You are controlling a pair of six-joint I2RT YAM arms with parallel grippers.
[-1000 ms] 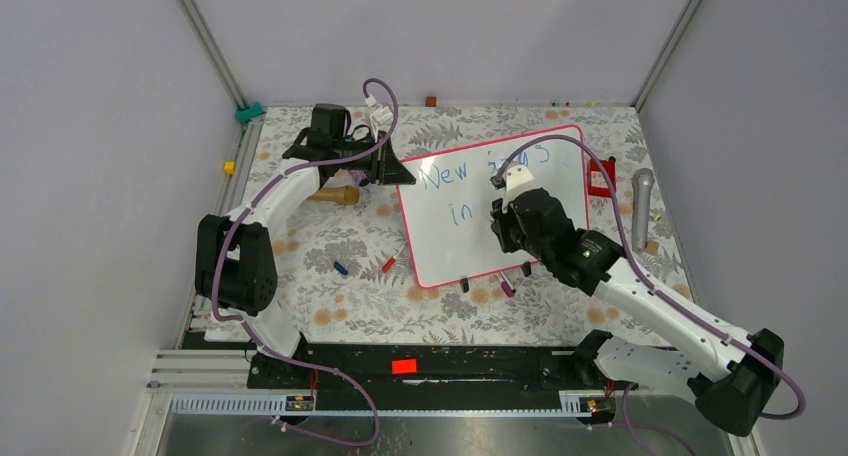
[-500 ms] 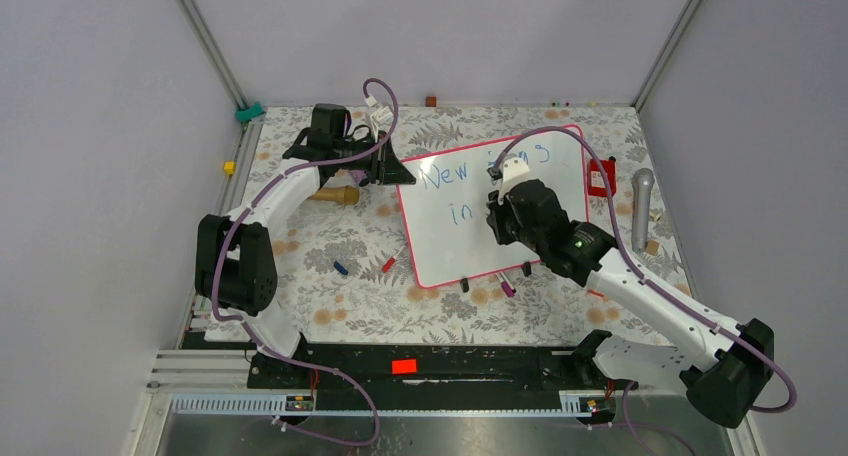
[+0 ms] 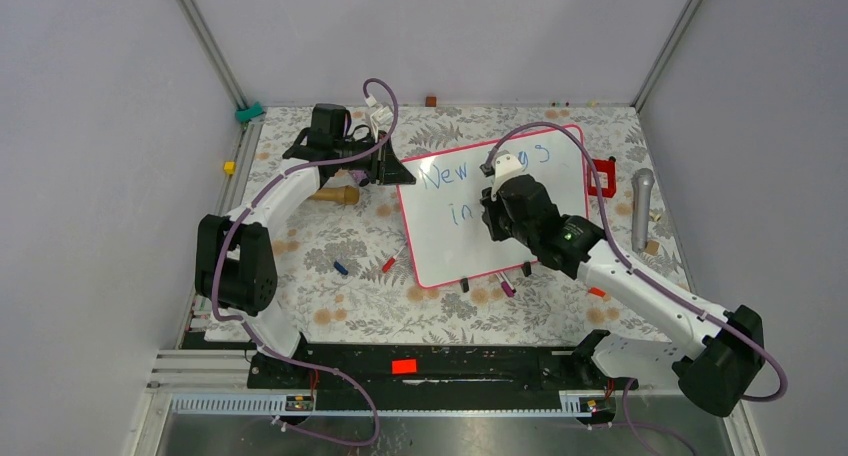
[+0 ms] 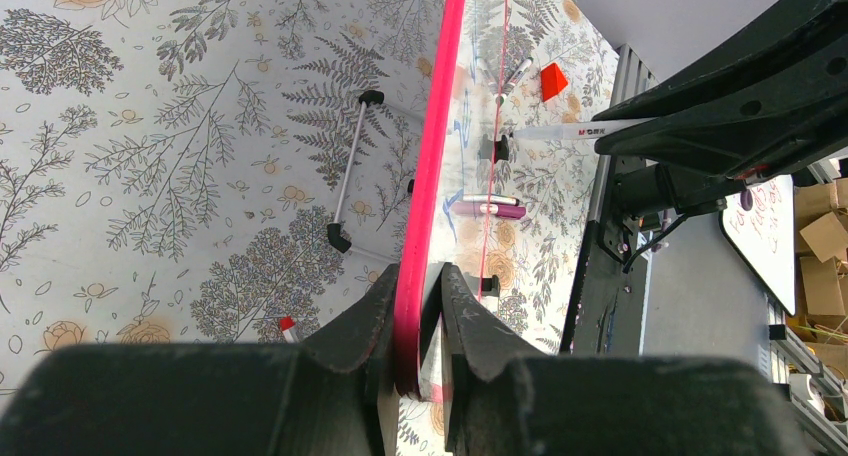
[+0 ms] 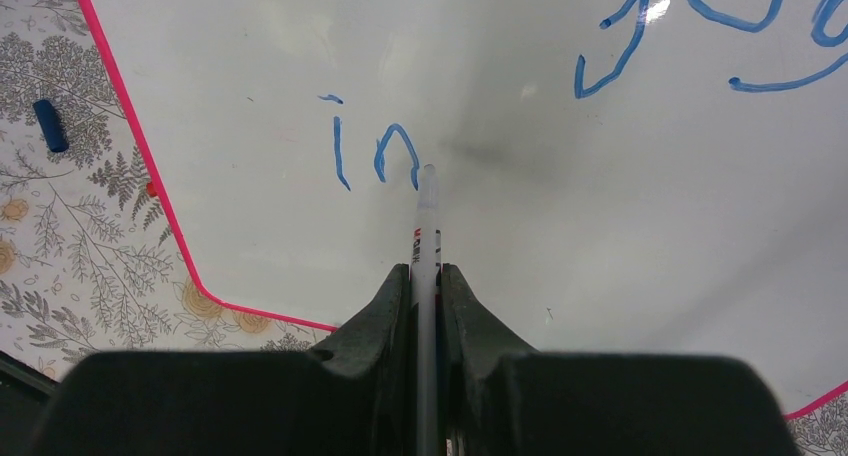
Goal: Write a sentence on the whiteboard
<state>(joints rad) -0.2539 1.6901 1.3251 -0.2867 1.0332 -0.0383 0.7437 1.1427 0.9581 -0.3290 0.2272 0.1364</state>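
Note:
The whiteboard [image 3: 450,244], glossy white with a thin pink-red frame, lies tilted on the floral table. Its blue sentence reads "New" [image 3: 443,174] on the upper line and "in" [image 5: 375,156] on the lower one. More blue letters [image 5: 700,21] stand at the upper right. My left gripper [image 4: 420,306] is shut on the board's pink edge [image 4: 440,126] at its far-left corner. My right gripper [image 5: 427,276] is shut on a white marker [image 5: 427,216]. The marker's tip hovers off the board near the "n".
A grey microphone [image 3: 641,208] and a red object [image 3: 603,176] lie right of the board. Left of it are a wooden piece [image 3: 338,195], a blue cap [image 3: 341,268] and a red marker [image 3: 388,264]. Black clips [image 3: 465,284] and a purple marker [image 3: 507,288] sit at the near edge.
My right gripper has moved left and slightly away across the board with the marker, closer to the "in". The left arm and the board have not moved.

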